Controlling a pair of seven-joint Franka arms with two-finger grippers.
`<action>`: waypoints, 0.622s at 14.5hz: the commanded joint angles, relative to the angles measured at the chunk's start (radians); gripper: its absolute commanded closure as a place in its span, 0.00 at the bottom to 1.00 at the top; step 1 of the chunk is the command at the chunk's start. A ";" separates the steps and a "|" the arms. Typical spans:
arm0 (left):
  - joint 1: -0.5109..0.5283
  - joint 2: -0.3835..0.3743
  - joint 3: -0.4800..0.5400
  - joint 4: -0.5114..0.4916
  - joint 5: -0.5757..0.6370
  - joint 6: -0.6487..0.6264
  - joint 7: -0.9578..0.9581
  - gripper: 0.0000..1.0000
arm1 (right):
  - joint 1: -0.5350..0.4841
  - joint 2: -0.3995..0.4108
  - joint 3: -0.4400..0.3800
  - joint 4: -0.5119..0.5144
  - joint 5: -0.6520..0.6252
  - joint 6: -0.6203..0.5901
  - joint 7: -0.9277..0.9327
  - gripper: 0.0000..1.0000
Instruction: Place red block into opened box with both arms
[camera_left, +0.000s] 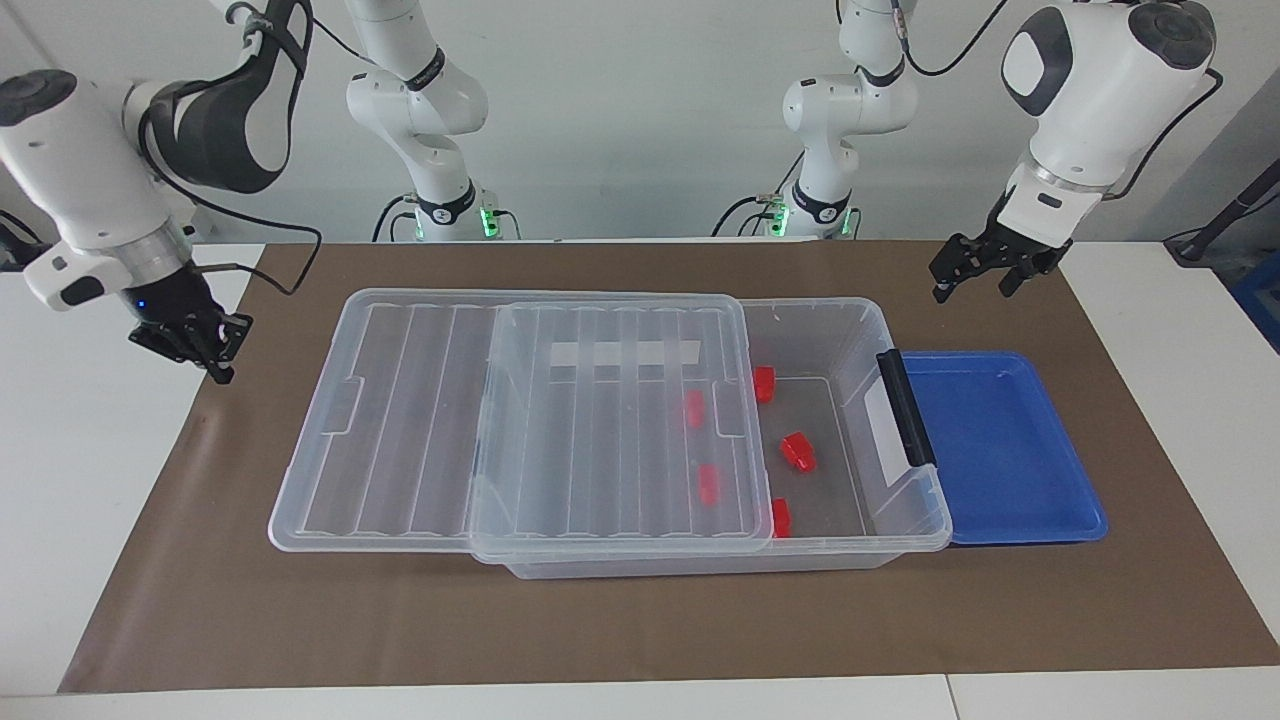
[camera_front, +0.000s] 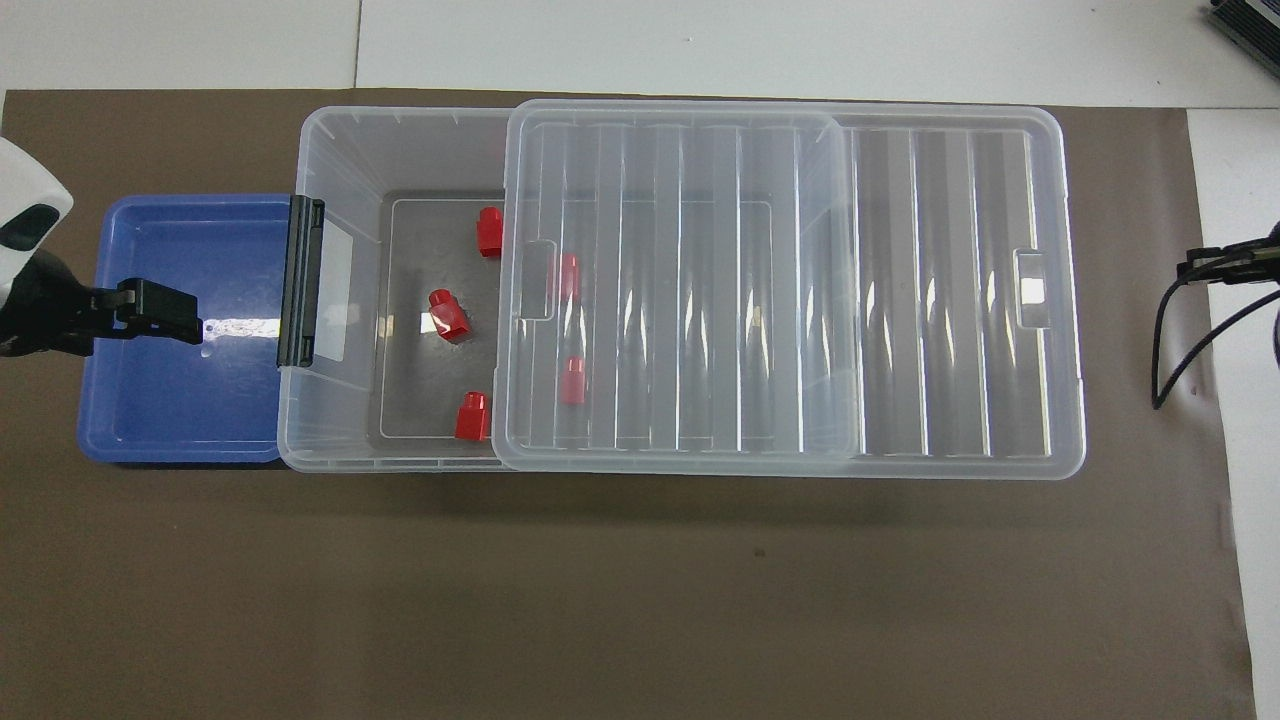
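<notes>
Red block (camera_left: 797, 451) lies tilted on the floor of the clear box (camera_left: 905, 500), in the uncovered end toward the left arm; four more red blocks (camera_left: 764, 384) sit in the box, two of them blurred under the ribbed lid (camera_left: 420, 420). Lid is slid toward the right arm's end and overhangs the box. White strip label (camera_left: 625, 353) and the white label beside the black bar (camera_left: 905, 407) carry no readable writing. Right tool (camera_left: 200, 345), fingertips pressed together, holds nothing, over the brown mat's edge (camera_left: 200, 600); only its fingers and cable show in the overhead view. Left tool (camera_left: 975, 270), fingers spread, empty, over the blue tray (camera_left: 1000, 450). White worktop (camera_left: 80, 500) underneath.
</notes>
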 joint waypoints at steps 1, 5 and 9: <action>-0.011 -0.032 0.011 -0.036 -0.012 0.014 0.017 0.00 | -0.003 0.059 0.017 0.038 0.063 0.018 -0.026 1.00; -0.006 -0.032 0.011 -0.036 -0.012 0.012 0.017 0.00 | 0.016 0.098 0.035 0.042 0.108 0.061 -0.038 1.00; -0.008 -0.034 0.008 0.008 0.009 -0.031 0.015 0.00 | 0.037 0.115 0.044 0.042 0.126 0.112 -0.036 1.00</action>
